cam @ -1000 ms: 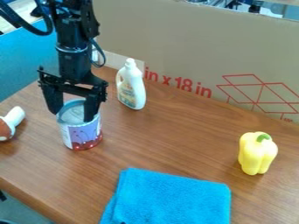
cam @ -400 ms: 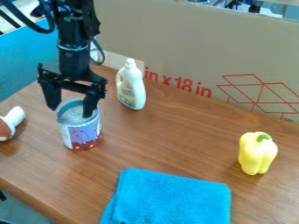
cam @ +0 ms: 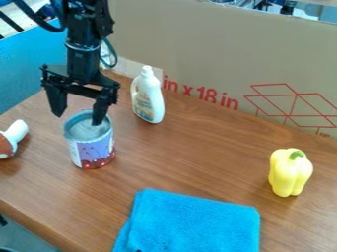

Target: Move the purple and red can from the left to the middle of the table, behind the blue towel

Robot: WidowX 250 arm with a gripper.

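Black and hard-edged, the gripper (cam: 78,118) hangs in the camera view over the left part of the wooden worktop (cam: 178,147), pointing down. Its jaws stand wide apart with nothing between them: one is over the open mouth of the can (cam: 92,150), the other above its left rim. Whether either touches the metal, I cannot tell.

The can stands upright near the worktop's left edge, its long axis vertical and its round mouth facing up. It is a metal cylinder with a smooth label, lilac above and red at the foot.

Around it are one bottle, one toy mushroom, one pepper and one cloth. The white plastic bottle (cam: 148,101) stands upright near the back edge, handle to the left. The toy mushroom (cam: 16,130) lies at the left edge, partly cut off, its smooth white stem slanting up to the right from a reddish-brown cap. The yellow pepper (cam: 289,172), glossy and lobed, stands toward the right, green stem up. The blue cloth (cam: 197,221), folded and fluffy, lies flat toward the front edge. Along the back edge rises one cardboard sheet (cam: 211,49) with red markings.
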